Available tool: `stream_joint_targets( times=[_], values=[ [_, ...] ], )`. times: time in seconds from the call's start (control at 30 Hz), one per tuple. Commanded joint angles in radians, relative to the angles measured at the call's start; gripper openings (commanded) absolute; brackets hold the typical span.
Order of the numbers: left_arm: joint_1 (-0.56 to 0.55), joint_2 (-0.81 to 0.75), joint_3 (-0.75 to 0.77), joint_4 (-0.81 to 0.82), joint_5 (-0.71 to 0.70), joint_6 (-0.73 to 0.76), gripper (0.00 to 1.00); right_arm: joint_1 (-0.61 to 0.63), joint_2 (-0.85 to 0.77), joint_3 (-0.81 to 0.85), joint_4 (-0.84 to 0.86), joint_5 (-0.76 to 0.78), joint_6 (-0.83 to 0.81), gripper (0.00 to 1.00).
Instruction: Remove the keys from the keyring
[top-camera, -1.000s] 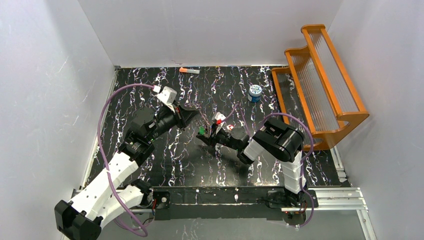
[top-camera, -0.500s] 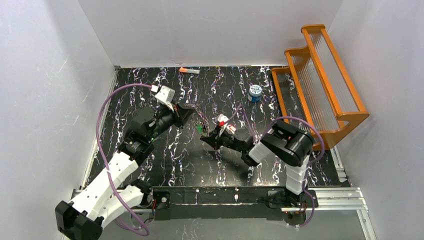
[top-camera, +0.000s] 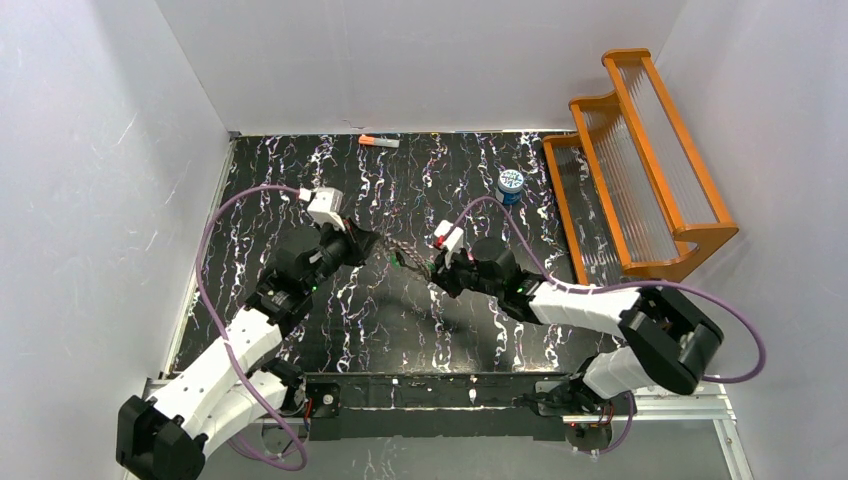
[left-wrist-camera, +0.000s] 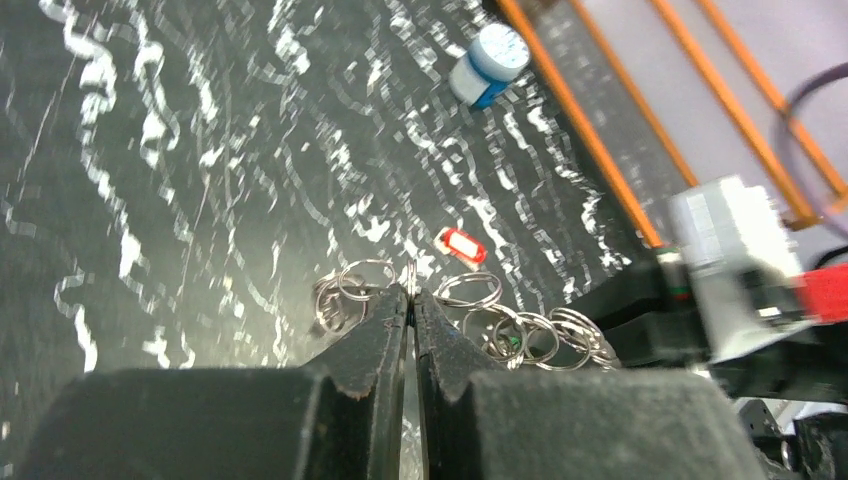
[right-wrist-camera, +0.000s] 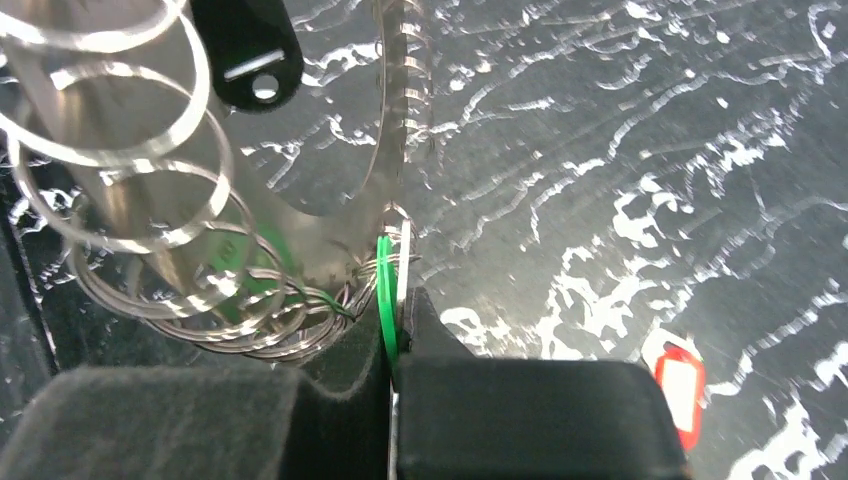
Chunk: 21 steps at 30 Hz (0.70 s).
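Both arms pinched shut on the key bunch, mid-table.
Top: left gripper (top-camera: 371, 243) and right gripper (top-camera: 433, 268) face each other, with the keyring (top-camera: 393, 248) spanning the gap between them. The blue canister (top-camera: 511, 185) is well apart. Left wrist: jaws clenched on the keyring's thin edge, split rings (left-wrist-camera: 520, 330) on either side, red key (left-wrist-camera: 460, 244) lying on the table (left-wrist-camera: 150, 150) just beyond. Right wrist: jaws clamped on a green key (right-wrist-camera: 385, 290) right beside the ring's toothed edge. A black tag (right-wrist-camera: 247, 45) hangs at upper left.
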Motion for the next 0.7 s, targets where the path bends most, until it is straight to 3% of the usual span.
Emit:
stream_joint_targets(
  times=[0.0, 0.13, 0.33, 0.43, 0.5, 0.67],
  values=[
    [0.005, -0.054, -0.107, 0.027, -0.15, -0.157, 0.06, 0.003, -0.092, 0.102, -0.386, 0.123, -0.098, 0.01],
    [0.005, -0.133, -0.22, 0.068, -0.251, -0.283, 0.06, 0.014, -0.119, 0.198, -0.577, 0.192, -0.122, 0.01],
    [0.006, -0.2, -0.292, 0.019, -0.349, -0.356, 0.1, 0.033, -0.131, 0.332, -0.804, 0.239, -0.181, 0.01],
    [0.006, -0.195, -0.287, -0.032, -0.389, -0.369, 0.27, 0.034, -0.103, 0.395, -0.883, 0.274, -0.219, 0.01],
    [0.006, -0.189, -0.28, -0.053, -0.402, -0.371, 0.48, 0.037, -0.083, 0.44, -0.926, 0.252, -0.237, 0.01],
    [0.006, -0.189, -0.284, -0.02, -0.363, -0.335, 0.6, 0.042, -0.021, 0.537, -0.999, 0.215, -0.293, 0.01]
  ],
)
